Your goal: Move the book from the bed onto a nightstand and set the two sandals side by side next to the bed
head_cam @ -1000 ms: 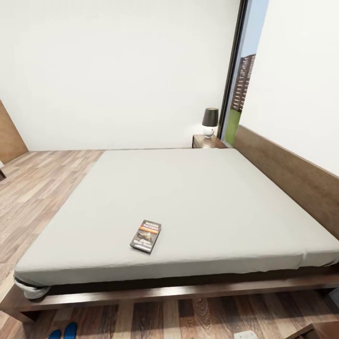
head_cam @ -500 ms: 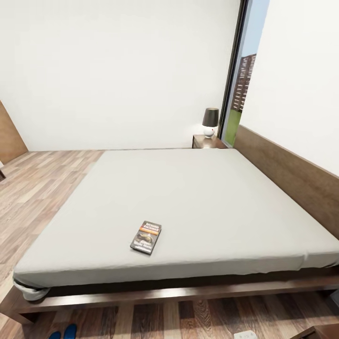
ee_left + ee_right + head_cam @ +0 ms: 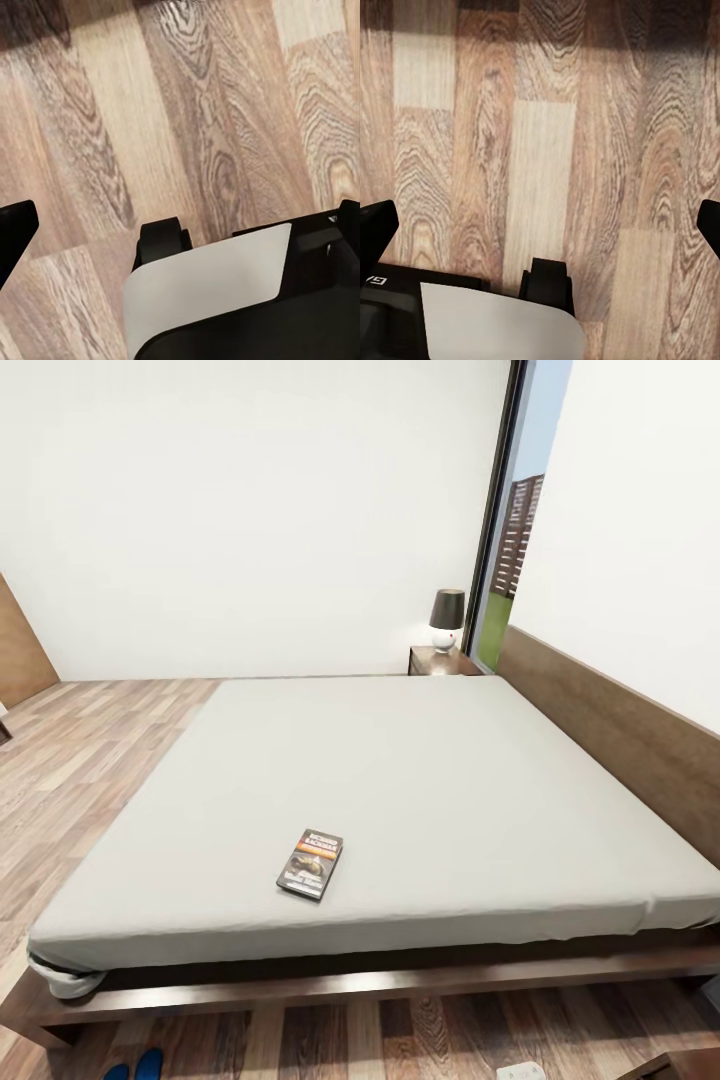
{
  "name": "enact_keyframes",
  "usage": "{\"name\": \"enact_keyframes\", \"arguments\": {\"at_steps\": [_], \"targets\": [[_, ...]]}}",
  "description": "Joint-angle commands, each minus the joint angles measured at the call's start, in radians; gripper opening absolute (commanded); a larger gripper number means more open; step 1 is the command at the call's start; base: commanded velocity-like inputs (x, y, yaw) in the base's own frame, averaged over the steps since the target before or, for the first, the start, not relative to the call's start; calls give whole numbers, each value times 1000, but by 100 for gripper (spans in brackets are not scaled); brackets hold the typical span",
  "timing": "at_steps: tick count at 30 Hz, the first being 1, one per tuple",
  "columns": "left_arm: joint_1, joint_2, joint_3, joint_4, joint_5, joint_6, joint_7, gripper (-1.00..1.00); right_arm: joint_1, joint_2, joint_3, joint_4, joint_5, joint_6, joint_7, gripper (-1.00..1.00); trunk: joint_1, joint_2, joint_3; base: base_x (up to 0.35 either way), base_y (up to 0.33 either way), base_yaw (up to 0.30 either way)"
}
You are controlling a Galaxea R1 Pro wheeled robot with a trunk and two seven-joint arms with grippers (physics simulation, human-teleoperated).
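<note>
The book [image 3: 310, 864] lies flat on the light-grey mattress of the bed [image 3: 420, 780], near its front edge and left of centre. The tips of two blue sandals [image 3: 150, 1064] show close together on the wood floor at the picture's lower left, just in front of the bed frame. A nightstand [image 3: 438, 660] stands at the far corner beside the headboard [image 3: 620, 730]. In the wrist views my left gripper [image 3: 182, 225] and right gripper [image 3: 542, 225] both hang open over bare floor planks with nothing between their fingers.
A dark-shaded lamp [image 3: 446, 618] sits on the far nightstand. The tall window [image 3: 512, 530] is behind it. A dark wooden corner [image 3: 688, 1064] shows at the lower right on the floor. Open plank floor runs along the bed's left side.
The head view has shifted very slightly, so the camera moved. The book, sandals and grippers stay as they were.
</note>
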Motion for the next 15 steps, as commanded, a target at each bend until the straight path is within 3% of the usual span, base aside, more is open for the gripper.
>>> {"name": "enact_keyframes", "arguments": {"at_steps": [1, 15], "targets": [[0, 0, -3, 0, -3, 0, -1, 100, 0, 0, -1, -3, 10, 6, 4, 100, 0, 0, -1, 2, 0, 0], [-1, -1, -2, -2, -1, 2, -8, 100, 0, 0, -1, -3, 10, 6, 4, 100, 0, 0, -1, 0, 0, 0]]}}
